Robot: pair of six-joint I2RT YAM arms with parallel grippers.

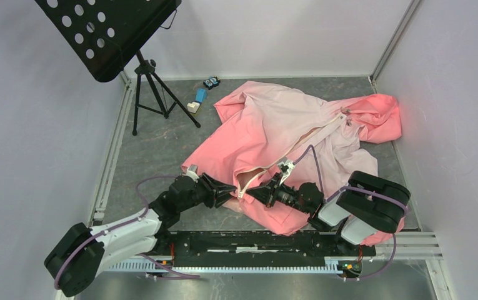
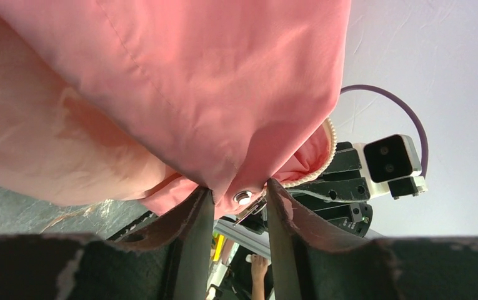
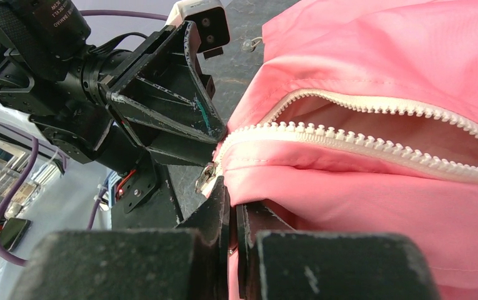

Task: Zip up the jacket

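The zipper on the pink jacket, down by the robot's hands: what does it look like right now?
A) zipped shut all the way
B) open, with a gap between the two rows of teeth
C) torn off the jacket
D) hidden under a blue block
B: in the right wrist view the zipper's two white rows of teeth stand apart on the jacket, with the paler inside showing between them.
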